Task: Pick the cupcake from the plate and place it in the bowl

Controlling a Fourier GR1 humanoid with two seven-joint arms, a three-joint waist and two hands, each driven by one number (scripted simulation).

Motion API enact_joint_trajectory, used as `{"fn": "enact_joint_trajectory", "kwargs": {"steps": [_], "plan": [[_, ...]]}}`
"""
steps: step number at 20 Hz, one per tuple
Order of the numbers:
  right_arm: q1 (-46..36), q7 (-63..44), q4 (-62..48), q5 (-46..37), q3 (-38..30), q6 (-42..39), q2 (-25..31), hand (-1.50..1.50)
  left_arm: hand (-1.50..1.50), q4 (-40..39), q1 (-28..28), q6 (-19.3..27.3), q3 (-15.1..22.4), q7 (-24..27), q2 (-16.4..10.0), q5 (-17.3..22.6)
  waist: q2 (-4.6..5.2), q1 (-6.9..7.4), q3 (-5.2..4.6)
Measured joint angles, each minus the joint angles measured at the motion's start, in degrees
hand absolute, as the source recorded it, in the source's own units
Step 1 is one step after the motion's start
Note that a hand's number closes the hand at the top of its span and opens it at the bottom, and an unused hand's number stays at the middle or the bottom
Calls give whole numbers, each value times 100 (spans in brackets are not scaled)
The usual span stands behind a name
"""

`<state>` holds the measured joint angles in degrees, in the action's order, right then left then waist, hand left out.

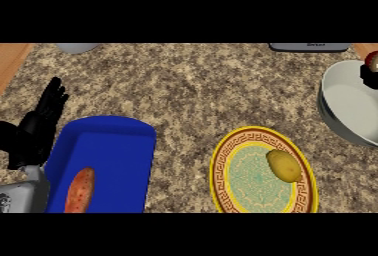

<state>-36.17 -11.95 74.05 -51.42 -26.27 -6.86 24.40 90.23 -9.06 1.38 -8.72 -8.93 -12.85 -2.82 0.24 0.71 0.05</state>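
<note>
Open left hand (38,120) at counter's (184,85) left edge, fingers (53,94) straight. At right edge, right hand (367,75) beside cupcake (373,60) above bowl (347,107); grip impossible to tell. Lemon (284,166) on plate (221,172)

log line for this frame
right hand over bowl, cupcake at it | plate holds lemon | left hand open, resting at left edge

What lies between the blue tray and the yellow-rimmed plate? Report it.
Nothing: in the head view, only bare counter separates the blue tray from the plate.
</note>
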Motion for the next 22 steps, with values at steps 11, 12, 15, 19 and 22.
{"fn": "enact_joint_trajectory", "kwargs": {"steps": [11,12,15,19,22], "plan": [[-362,626,-2983,-168,-233,309,856,-150,0,-18,-49,-18,31,30,40,-46,35,69,3],[-433,757,-3241,-143,-245,254,954,-150,0,-41,-60,-49,6,39,17,-21,35,71,4],[-578,1274,-3862,49,-363,145,1157,-150,0,1,-11,-77,-37,30,-13,4,33,83,6],[-697,1838,-4162,717,-928,87,1227,-150,0,47,18,-88,-52,-3,-21,16,21,40,11],[-820,2125,-4222,1407,-1567,113,1206,-150,0,-13,-17,-43,-94,-1,-21,3,11,-19,14]]}}
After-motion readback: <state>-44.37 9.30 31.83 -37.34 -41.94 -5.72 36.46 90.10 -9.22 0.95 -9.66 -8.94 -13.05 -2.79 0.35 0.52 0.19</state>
